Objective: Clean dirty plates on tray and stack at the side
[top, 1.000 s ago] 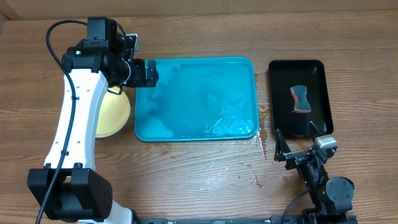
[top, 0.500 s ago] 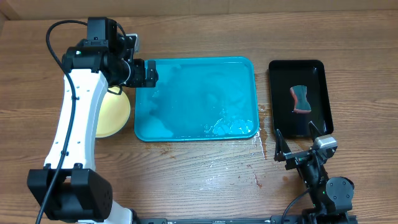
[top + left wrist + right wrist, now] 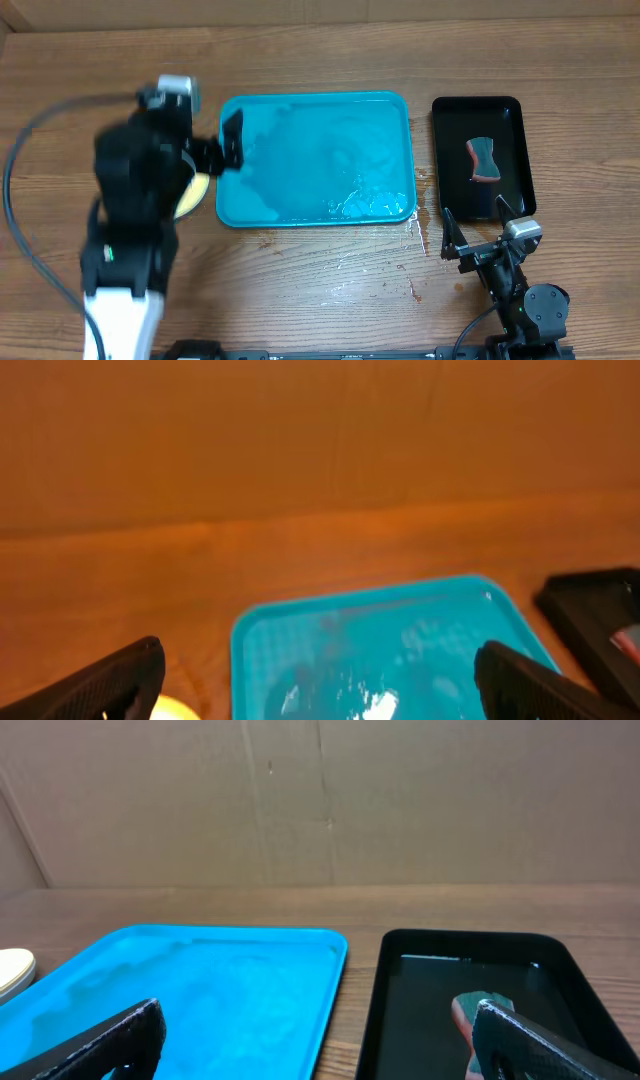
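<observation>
The teal tray point(image 3: 300, 205) lies mid-table, wet, with no plates on it; it also shows in the left wrist view point(image 3: 260, 640) and the right wrist view point(image 3: 200, 990). A yellow-green plate point(image 3: 192, 198) lies left of the tray, mostly hidden under my left arm; its edge shows in the left wrist view point(image 3: 172, 708) and the right wrist view point(image 3: 14, 968). Whether other plates lie stacked there is hidden. My left gripper point(image 3: 228, 140) is open and empty over the tray's left rim, blurred by motion. My right gripper point(image 3: 478, 225) is open and empty near the front edge.
A black tray point(image 3: 515, 115) at the right holds a teal and orange sponge point(image 3: 483, 160). Water drops lie on the wood in front of the teal tray point(image 3: 415, 230). A cardboard wall stands behind the table point(image 3: 320, 800).
My left arm has swung back and toward the front, now blurred; its gripper has risen, still near the tray's left rim. The right arm has not moved.
</observation>
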You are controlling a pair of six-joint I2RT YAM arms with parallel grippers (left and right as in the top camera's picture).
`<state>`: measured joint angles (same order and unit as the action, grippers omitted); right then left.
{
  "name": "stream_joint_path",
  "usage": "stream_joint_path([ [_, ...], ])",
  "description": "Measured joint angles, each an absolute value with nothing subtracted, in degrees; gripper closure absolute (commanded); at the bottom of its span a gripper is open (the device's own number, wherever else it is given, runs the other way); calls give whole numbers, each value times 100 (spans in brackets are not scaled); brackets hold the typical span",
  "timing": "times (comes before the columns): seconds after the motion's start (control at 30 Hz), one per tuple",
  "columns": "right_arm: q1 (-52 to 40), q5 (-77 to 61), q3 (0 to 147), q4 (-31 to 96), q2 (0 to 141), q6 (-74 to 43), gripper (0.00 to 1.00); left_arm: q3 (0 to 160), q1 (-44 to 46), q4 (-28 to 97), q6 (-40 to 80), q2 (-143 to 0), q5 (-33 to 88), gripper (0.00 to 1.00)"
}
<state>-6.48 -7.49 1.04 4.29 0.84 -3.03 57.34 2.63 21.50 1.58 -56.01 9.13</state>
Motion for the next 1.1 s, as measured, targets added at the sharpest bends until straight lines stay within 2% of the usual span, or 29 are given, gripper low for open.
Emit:
stream_joint_path([
  [0.23, -648, -749, 104, 429, 84, -303, 0, 3496, 263, 1033, 174, -3817, 808, 0],
  [0.5, -648, -749, 104, 429, 84, -303, 0, 1798, 263, 224, 176, -2355, 766, 0],
  [0.83, -648, -751, 104, 429, 84, -303, 0, 460, 263, -701, 126, -1363, 491, 0],
  [1.1, -648, -749, 104, 427, 84, -301, 0, 51, 246, -504, -54, -794, 436, 0],
])
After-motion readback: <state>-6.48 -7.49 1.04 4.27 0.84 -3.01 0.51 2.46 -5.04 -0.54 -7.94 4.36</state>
